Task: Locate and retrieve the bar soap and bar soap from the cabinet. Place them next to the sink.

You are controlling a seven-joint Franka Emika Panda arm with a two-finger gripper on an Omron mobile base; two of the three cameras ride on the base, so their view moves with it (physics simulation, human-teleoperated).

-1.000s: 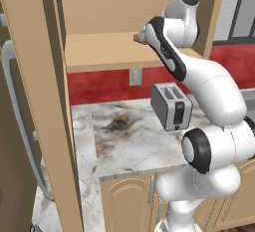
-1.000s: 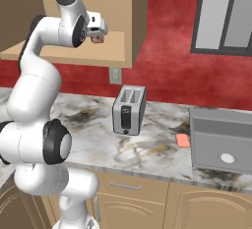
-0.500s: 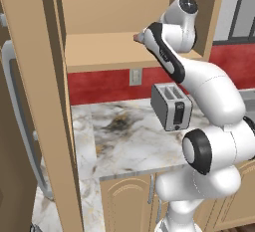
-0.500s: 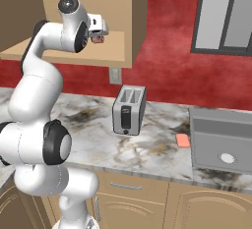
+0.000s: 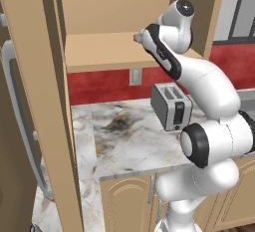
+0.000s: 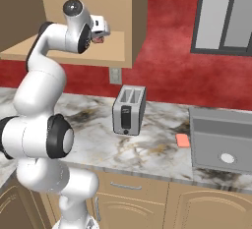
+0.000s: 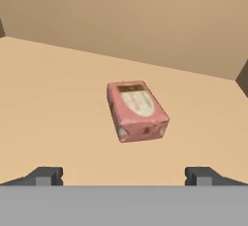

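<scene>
- Fingers (image 7: 124, 175) stand wide apart in the hand view, empty, their dark tips low at either side, with nothing between them
- Pink bar soap (image 7: 137, 110) lies flat on the cabinet shelf (image 7: 58, 99), beyond the tips and roughly midway between them, turned at a slant; bare shelf lies open on every side of it
- Cabinet back wall (image 7: 145, 21) rises behind the soap with open shelf between; a dark corner shows at the far right
- Gripper (image 6: 100, 32) is up at the shelf's front edge in the right base view, near the cabinet's (image 6: 133, 21) right side panel, a reddish bit just under it
- Salmon-pink bar soap (image 6: 183, 140) lies on the marble table (image 6: 147, 152), just beside the left rim of the sink (image 6: 221, 125)
- Toaster (image 6: 129, 110) stands upright on the table below the cabinet, well apart from the pink bar, with bare marble between and in front
- Tall cabinet door edge (image 5: 45, 101) stands at the left of the left base view
</scene>
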